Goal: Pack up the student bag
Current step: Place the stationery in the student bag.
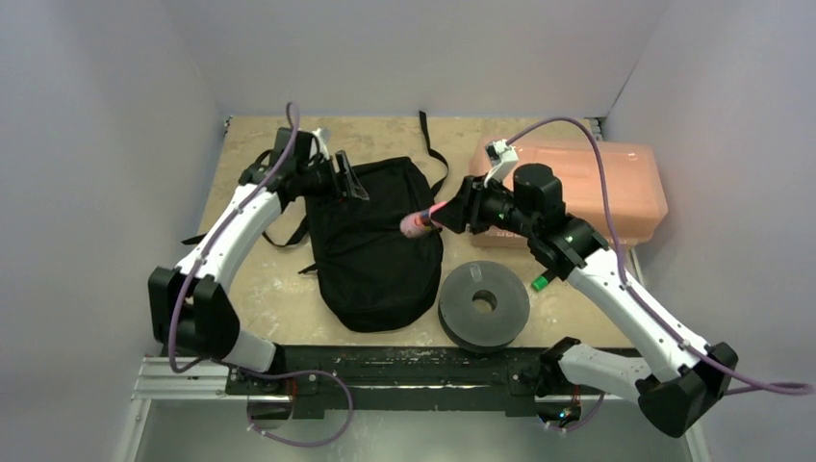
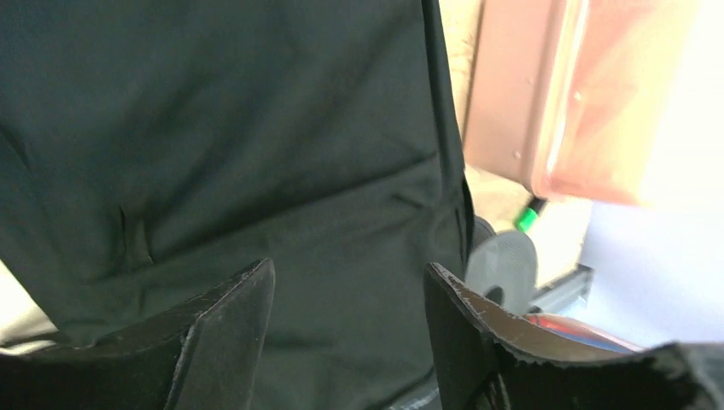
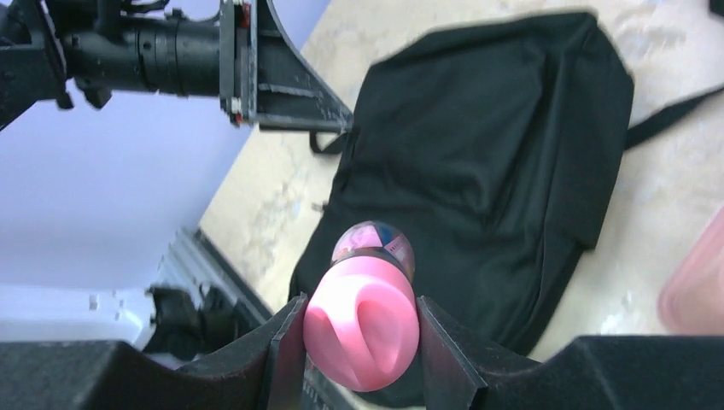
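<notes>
The student bag (image 1: 380, 241) is a floppy black backpack lying flat in the middle of the table, straps trailing at the back and left. My left gripper (image 1: 348, 178) is open and empty at the bag's far left corner; in the left wrist view its jaws (image 2: 348, 282) stand apart well above the black fabric (image 2: 256, 128). My right gripper (image 1: 433, 217) is shut on a pink object (image 1: 416, 225) with a clear rounded tip and holds it above the bag's right side. The right wrist view shows the pink object (image 3: 363, 329) between the fingers, with the bag (image 3: 495, 154) below.
A translucent orange lidded box (image 1: 577, 183) stands at the back right. A dark grey spool (image 1: 484, 303) lies in front, right of the bag. A small green item (image 1: 540, 282) lies beside the right arm. Walls close in on both sides.
</notes>
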You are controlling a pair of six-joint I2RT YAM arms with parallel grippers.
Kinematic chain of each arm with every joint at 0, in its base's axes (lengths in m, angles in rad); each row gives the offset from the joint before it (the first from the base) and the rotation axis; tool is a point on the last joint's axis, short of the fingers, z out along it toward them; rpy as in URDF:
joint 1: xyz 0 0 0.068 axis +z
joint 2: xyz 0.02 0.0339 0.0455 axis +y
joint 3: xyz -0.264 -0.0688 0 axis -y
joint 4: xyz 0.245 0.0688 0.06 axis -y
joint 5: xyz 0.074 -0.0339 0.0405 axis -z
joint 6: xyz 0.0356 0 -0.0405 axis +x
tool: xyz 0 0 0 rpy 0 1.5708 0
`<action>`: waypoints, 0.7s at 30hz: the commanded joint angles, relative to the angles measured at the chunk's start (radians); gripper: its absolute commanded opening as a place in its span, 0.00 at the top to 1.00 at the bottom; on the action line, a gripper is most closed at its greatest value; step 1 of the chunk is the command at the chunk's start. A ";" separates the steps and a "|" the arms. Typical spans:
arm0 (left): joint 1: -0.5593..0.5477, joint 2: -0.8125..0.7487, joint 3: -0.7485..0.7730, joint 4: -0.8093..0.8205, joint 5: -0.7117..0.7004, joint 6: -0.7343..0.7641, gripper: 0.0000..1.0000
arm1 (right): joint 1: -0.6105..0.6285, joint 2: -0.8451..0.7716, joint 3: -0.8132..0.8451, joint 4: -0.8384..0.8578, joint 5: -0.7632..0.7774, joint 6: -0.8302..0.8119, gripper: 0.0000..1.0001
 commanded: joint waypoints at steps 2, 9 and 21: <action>-0.063 0.190 0.258 -0.200 -0.217 0.156 0.50 | -0.004 0.130 0.044 0.335 0.110 0.048 1.00; -0.119 0.358 0.282 -0.076 -0.073 0.139 0.63 | -0.004 0.199 0.010 0.470 0.069 0.073 1.00; -0.319 0.176 -0.113 0.192 -0.266 0.028 0.65 | -0.005 0.196 -0.062 0.458 0.144 -0.035 1.00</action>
